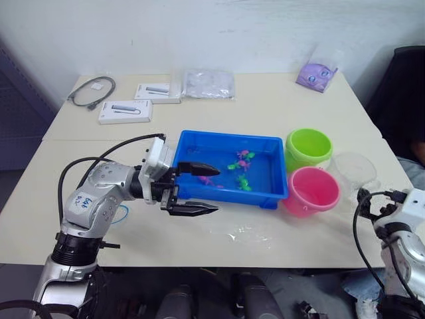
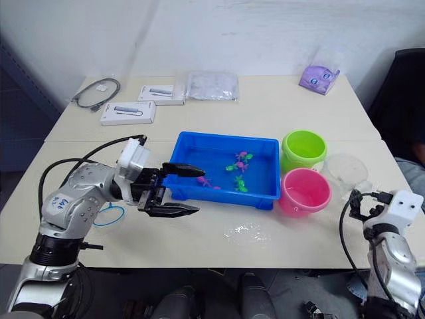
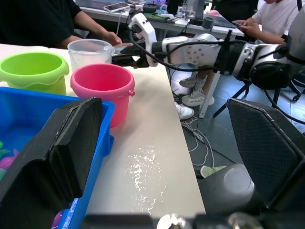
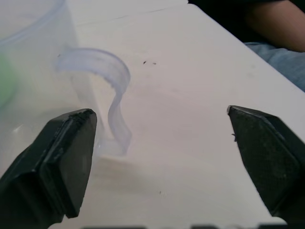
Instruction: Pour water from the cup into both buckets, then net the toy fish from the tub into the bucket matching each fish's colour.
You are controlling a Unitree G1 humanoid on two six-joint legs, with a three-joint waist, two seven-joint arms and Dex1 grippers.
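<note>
Left hand (image 1: 199,188): we hold our fingers apart at the shallow bright blue plastic tub's (image 1: 194,138) near-left corner.
Right hand (image 4: 162,157): fingers apart, facing the clear plastic cup's (image 4: 33,57) handle.

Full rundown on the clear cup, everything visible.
The cup is clear, colourless plastic, looks thin-walled, with a curved strap handle on its side. It stands upright on the table, just to the robot's right of the green bucket and pink bucket. The right gripper is open, fingers straddling the handle without touching it. Contents cannot be judged.
</note>
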